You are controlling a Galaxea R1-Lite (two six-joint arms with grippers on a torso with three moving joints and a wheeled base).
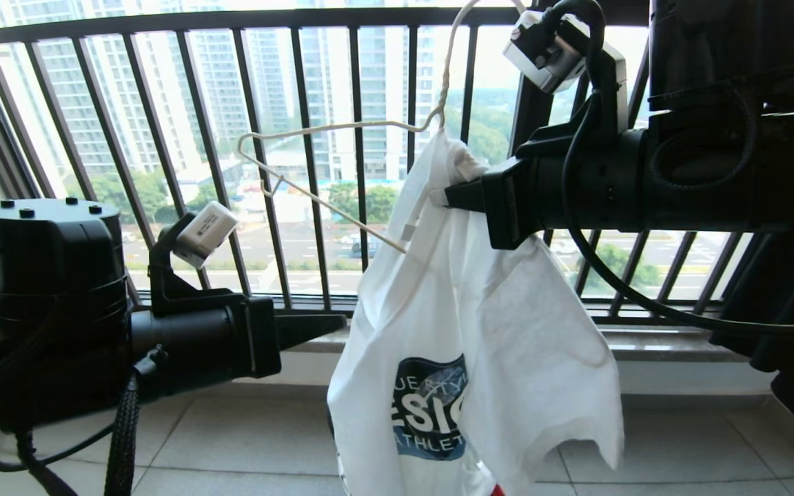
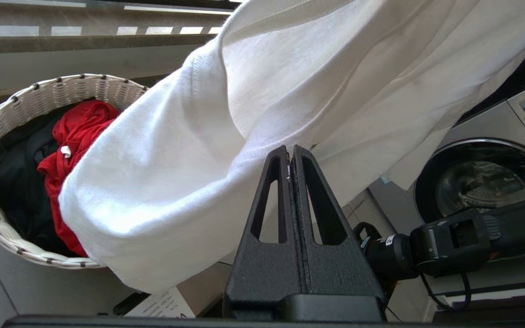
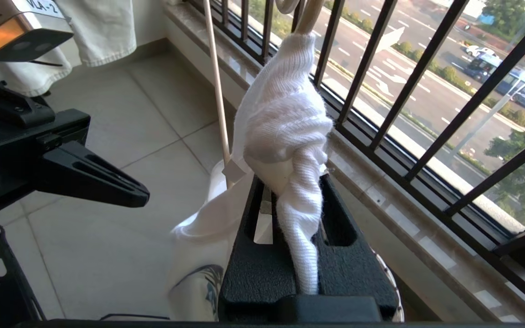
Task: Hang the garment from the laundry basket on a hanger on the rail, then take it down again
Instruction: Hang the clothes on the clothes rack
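Right claw (image 1: 446,196) gripped the bunched collar of the T-shirt (image 1: 480,331), which hung straight down beneath the tilted hanger (image 1: 321,127), while the left claw (image 1: 342,322), clenched empty, waited lower alongside.

Black barred window railing (image 1: 314,158) spans far side. Through bars: pale high-rise towers (image 1: 183,76), green trees (image 1: 362,200), wide road (image 3: 431,91) with lane markings, vehicles on road. Bright hazy daylight from outside. Stone sill (image 1: 652,341) runs below bars, light wall strip beneath it. Floor (image 1: 231,448) of large pale grey tiles, thin grout lines. Dark curtain-like fabric (image 1: 783,310) at right edge. Silver front-loading washing machine (image 2: 486,168) with round glass door, seen in left wrist view.
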